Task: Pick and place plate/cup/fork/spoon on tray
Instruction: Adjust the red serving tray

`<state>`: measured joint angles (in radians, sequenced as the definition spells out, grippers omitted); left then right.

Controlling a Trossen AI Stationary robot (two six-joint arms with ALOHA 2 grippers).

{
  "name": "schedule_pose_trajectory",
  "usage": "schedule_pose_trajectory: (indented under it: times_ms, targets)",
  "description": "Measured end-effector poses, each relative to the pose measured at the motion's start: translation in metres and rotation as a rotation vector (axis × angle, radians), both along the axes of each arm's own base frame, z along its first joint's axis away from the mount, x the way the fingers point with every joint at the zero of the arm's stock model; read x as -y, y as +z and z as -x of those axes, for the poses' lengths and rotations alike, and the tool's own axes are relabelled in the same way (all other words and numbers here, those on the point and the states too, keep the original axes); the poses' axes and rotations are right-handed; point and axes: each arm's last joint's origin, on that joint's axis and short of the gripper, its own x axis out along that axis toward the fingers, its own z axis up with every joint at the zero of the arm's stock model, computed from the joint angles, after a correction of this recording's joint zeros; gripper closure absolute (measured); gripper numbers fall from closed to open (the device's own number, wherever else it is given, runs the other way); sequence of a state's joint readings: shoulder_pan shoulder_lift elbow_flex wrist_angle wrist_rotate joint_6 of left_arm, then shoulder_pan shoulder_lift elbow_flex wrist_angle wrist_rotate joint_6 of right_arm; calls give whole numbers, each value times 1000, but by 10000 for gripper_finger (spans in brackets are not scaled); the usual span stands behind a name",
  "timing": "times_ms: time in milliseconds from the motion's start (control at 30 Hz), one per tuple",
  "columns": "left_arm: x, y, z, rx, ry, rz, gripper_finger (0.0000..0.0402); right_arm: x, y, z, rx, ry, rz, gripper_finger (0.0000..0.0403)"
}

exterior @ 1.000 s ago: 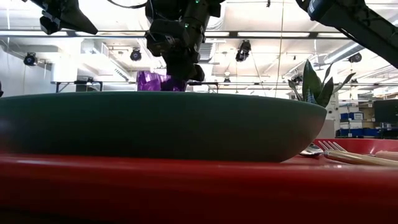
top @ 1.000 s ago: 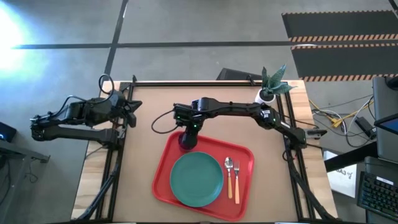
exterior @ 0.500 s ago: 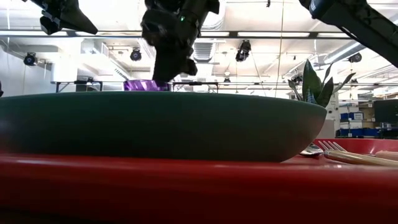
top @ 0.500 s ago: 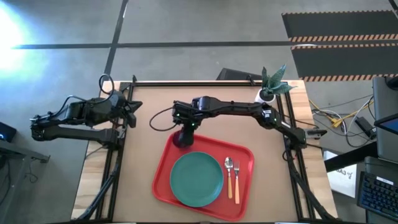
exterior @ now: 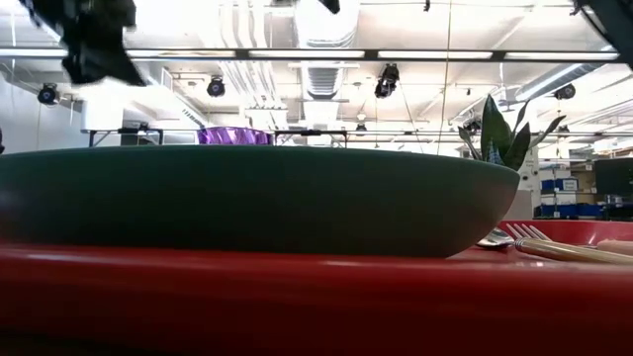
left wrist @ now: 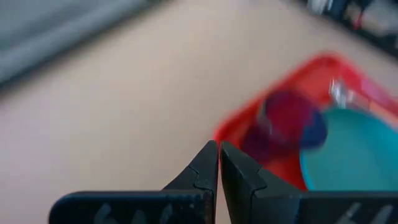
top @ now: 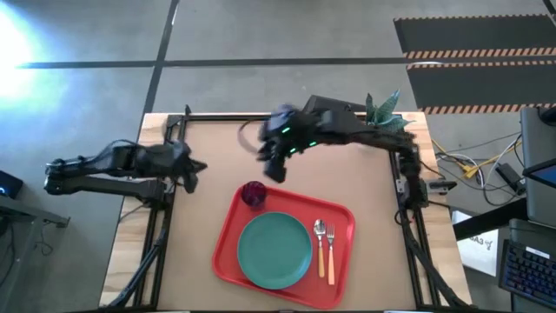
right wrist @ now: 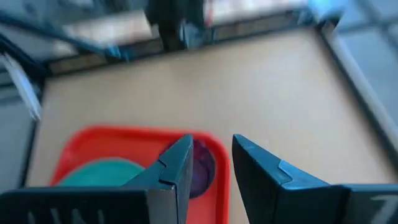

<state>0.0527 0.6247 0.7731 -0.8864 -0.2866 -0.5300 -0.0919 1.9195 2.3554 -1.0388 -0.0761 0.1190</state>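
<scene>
Now the cup (top: 254,193) stands in the tray's (top: 228,235) far left corner, just beyond the plate (top: 274,250); fork (top: 330,252) and spoon (top: 319,246) lie right of the plate. The right gripper (top: 274,165), fingers parted and empty, hangs beyond the tray. The left gripper (top: 196,168) heads down, pinched together, left of the tray.

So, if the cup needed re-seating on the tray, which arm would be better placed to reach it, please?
Probably the right. The right gripper hangs nearer the cup, which stands in a corner of the tray, and its fingers are open. The left gripper is farther off to the side, fingers shut.
</scene>
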Motion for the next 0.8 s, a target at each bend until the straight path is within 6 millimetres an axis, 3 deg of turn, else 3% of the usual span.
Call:
schedule_pose_trajectory:
  times_ms: [200, 367, 567, 800]
  targets:
    - [12, -53, -19, -147, -59, 206, 402, -6, 78, 70, 237, -6, 26, 310]
    - [28, -72, -40, -70, -129, 278, 402, -12, 123, 130, 385, -7, 39, 308]
    - [46, -94, -59, -77, -128, 362, 402, -16, 149, 178, 492, -9, 46, 314]
    - [63, -115, -75, -132, -133, 407, 402, -18, 156, 196, 520, -12, 42, 319]
